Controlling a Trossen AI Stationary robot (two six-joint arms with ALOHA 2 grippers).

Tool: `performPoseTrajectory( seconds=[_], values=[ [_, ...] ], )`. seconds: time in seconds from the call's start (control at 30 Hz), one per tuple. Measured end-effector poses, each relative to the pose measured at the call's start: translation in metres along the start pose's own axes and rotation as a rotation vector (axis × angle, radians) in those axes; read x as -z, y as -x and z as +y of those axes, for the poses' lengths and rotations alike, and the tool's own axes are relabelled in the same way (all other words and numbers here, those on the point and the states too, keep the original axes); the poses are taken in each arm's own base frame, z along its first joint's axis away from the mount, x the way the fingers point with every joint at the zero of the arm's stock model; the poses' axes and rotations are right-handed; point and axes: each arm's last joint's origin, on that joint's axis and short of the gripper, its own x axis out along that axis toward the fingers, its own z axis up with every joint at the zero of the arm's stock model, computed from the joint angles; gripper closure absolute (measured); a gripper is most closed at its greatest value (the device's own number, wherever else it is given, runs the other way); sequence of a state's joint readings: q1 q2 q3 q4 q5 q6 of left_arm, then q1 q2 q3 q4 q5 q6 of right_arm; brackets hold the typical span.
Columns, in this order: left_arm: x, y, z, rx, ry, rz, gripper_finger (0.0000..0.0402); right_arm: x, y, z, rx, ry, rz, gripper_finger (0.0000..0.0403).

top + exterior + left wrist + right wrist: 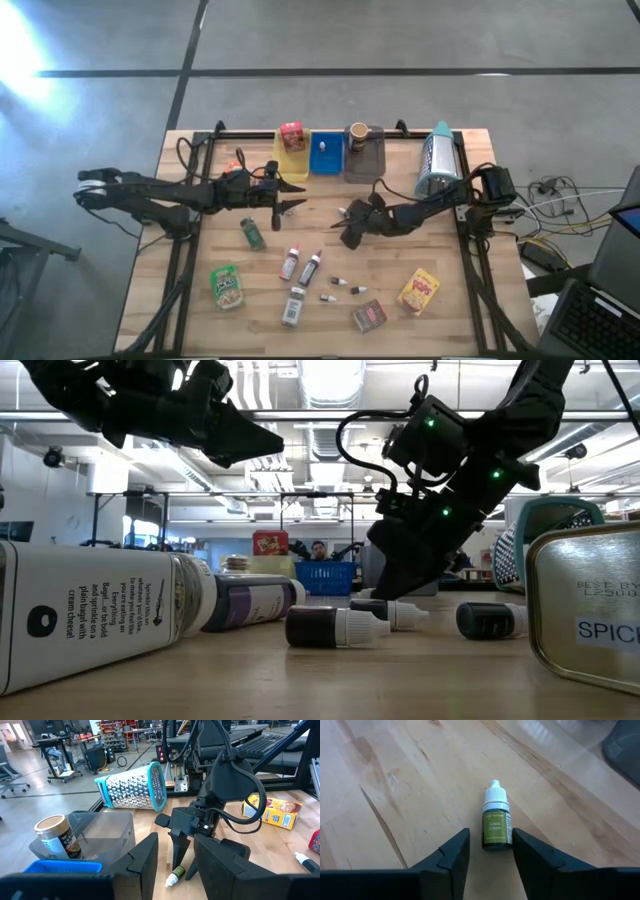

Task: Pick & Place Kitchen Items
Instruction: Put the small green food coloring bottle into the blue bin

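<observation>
At the centre of the high view we see the right gripper (350, 226) lowered to the pale wooden tabletop (180, 300). Its two dark fingers (451, 857) stand on either side of a small green dropper vial with a white cap (496, 827). The vial lies flat on the wood, and a narrow gap shows between it and one finger, so it is bracketed but not clamped. In the left wrist view the same vial (175, 874) lies at the lower centre of the frame, under the right gripper's tips.

The left gripper (296, 196) hangs above the table left of centre in the high view, with nothing between its fingers (142, 862), which stand slightly apart.

Along the upper edge of the table stand a yellow tray (283, 168) holding a red snack box (292, 136), a blue tray (325, 155) and a grey tray (372, 160) holding a brown cup (357, 134). A teal-rimmed metal grater (437, 160) lies to their right. In the lower half of the high view lie a green pouch (227, 285), a dark green bottle (253, 233), two slim dark bottles (299, 265), a white-labelled jar (293, 306), tiny vials (345, 285), a yellow snack box (419, 291) and a small dark tin (369, 316).
</observation>
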State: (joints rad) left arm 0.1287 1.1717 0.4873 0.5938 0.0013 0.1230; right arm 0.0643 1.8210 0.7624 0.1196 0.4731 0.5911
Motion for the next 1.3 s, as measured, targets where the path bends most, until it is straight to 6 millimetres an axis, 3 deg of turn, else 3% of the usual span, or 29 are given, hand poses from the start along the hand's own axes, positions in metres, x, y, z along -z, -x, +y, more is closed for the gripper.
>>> performPoseTrajectory(
  seconds=[0.4,0.7,0.87,1.07,1.3],
  values=[
    [0.0,0.0,0.0,0.0,0.0,0.0,0.0268,0.0,0.0,0.0,0.001,0.008,0.0,0.0325],
    [0.0,0.0,0.0,0.0,0.003,0.0,0.0268,0.0,0.0,0.0,-0.004,0.005,-0.008,0.0306],
    [0.0,0.0,0.0,0.0,0.013,-0.001,0.0268,-0.003,0.003,0.0,-0.01,-0.003,-0.024,0.0318],
    [0.0,0.0,0.0,-0.002,0.074,-0.002,0.0268,-0.023,0.025,0.0,-0.041,-0.01,-0.109,0.0332],
    [-0.004,0.0,0.001,-0.005,0.147,-0.038,0.0268,-0.056,0.083,-0.009,-0.095,0.007,-0.28,0.031]
  ],
)
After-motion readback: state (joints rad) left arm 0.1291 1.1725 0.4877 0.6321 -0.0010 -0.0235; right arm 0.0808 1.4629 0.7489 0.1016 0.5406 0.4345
